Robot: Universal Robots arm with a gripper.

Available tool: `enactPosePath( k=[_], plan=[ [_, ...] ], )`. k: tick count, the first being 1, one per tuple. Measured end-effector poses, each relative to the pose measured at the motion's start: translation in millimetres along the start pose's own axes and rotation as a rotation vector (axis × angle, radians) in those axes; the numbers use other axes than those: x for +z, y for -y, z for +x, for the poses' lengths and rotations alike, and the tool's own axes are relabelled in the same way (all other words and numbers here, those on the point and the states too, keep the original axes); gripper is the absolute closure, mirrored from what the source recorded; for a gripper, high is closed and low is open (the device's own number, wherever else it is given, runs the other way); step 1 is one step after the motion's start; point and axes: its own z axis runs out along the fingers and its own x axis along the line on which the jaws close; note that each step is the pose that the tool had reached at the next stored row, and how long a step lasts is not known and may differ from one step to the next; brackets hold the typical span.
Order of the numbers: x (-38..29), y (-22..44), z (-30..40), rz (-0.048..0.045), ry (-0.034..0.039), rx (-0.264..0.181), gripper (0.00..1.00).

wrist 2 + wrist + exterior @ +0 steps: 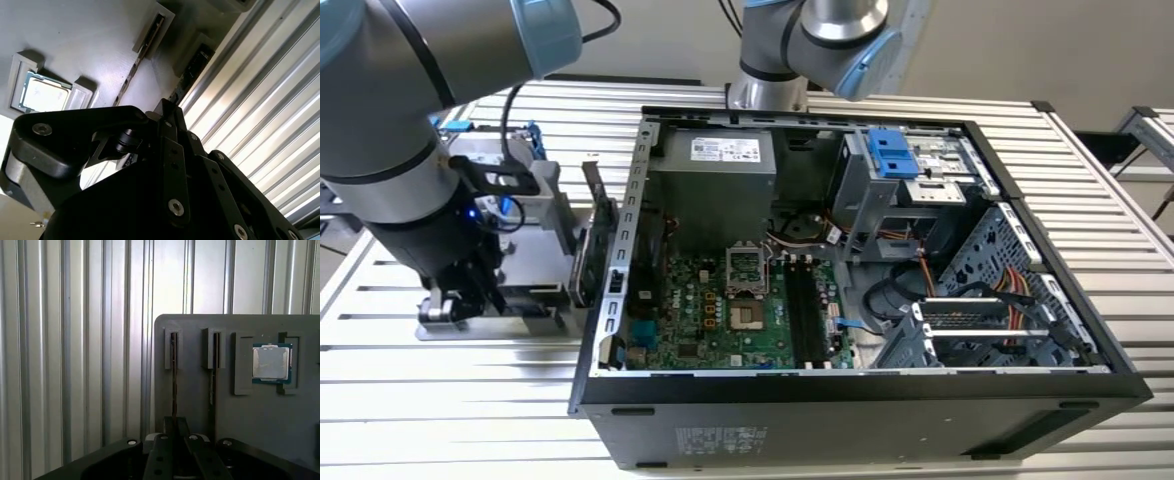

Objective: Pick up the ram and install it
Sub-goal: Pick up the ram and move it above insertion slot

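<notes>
Exterior view puts the gripper [464, 298] low at the exterior view's left, just outside the open computer case [854, 400]. First wrist view shows the ram [173, 372] standing on edge in a slot of a grey tray [260, 420], running straight beneath the gripper [175, 432], with a processor chip [271, 363] nearby. Whether the gripper is spread or clamped on the ram I cannot tell.

The exterior view looks from above, slanting down over the whole open black metal computer case [854, 405] on the ribbed silver aluminium table [440, 400]. Both wrist views look past the black gripper [175, 432] [167, 112], very near, onto the flat grey plastic holder plate [250, 415] [85, 45]. They share its square silver processor [271, 363] [46, 96] and the table.
</notes>
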Motion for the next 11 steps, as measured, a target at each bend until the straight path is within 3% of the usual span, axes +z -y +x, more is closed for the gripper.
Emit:
enactPosePath(
  k=[11],
  plan=[
    [-7.2, 0.0, -0.1, 0.0000, 0.0000, 0.000, 1.00]
  ],
)
